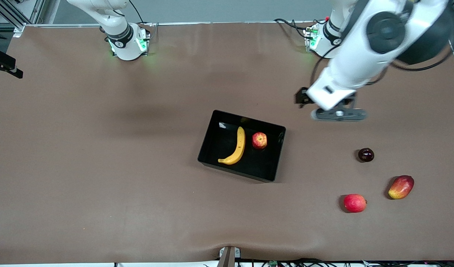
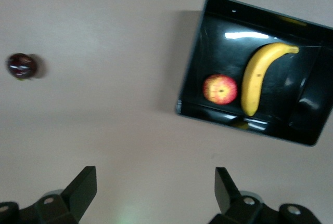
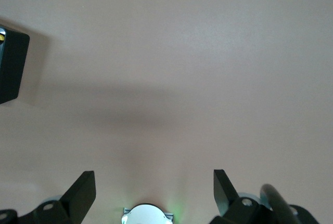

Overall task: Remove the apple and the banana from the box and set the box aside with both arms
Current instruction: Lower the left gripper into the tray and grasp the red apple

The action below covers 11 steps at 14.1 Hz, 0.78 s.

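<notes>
1. The small red apple [image 1: 259,140] and curved yellow banana [image 1: 235,147] lie side by side in the shiny black plastic box [image 1: 212,135].
2. The left gripper [image 1: 338,114] hangs wide open and empty over bare table, beside the box.
3. It should go over the apple, then drop straight down.
4. The right gripper [image 3: 154,190] waits, wide open, over bare table near its own base.

Glossy black plastic box [image 1: 243,168] (mirror-like) on matt table [image 1: 100,167].

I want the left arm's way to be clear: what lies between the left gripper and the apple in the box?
Only bare table and the box's low wall separate the open left gripper from the apple, as the left wrist view shows.
</notes>
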### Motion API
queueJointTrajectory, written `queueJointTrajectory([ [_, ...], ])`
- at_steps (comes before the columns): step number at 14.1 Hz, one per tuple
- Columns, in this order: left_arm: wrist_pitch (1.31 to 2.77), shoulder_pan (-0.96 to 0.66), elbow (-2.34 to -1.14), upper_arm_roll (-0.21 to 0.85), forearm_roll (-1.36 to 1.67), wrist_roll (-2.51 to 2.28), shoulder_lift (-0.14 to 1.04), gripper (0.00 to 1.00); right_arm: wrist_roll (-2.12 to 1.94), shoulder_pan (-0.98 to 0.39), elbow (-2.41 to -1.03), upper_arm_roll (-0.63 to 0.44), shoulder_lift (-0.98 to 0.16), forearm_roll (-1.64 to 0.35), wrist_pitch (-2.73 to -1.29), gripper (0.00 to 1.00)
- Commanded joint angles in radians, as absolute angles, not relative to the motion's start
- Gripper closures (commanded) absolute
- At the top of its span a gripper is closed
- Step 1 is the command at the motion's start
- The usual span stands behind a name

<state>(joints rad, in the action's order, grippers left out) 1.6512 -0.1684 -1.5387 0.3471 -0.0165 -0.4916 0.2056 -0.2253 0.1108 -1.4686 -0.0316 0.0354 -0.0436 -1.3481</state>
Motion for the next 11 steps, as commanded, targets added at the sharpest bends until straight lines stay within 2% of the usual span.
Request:
queueJointTrajectory([
  [1,1.704,-0.251,-1.505,0.348,-0.049,-0.575,0.306,0.00,-0.238,0.135,-1.456,-0.017,0.023,-0.058,-1.341,0.00],
  [8,1.928,-0.373,-1.468,0.342,-0.101,-0.672,0.521,0.00,-0.236,0.137,-1.459,-0.017,-0.005,-0.058,-1.338,0.00],
  [11,1.953,-0.393,-1.448,0.339,-0.190,-0.687,0.575,0.00,-0.236,0.138,-1.462,-0.017,-0.015,-0.057,-1.336,0.00],
])
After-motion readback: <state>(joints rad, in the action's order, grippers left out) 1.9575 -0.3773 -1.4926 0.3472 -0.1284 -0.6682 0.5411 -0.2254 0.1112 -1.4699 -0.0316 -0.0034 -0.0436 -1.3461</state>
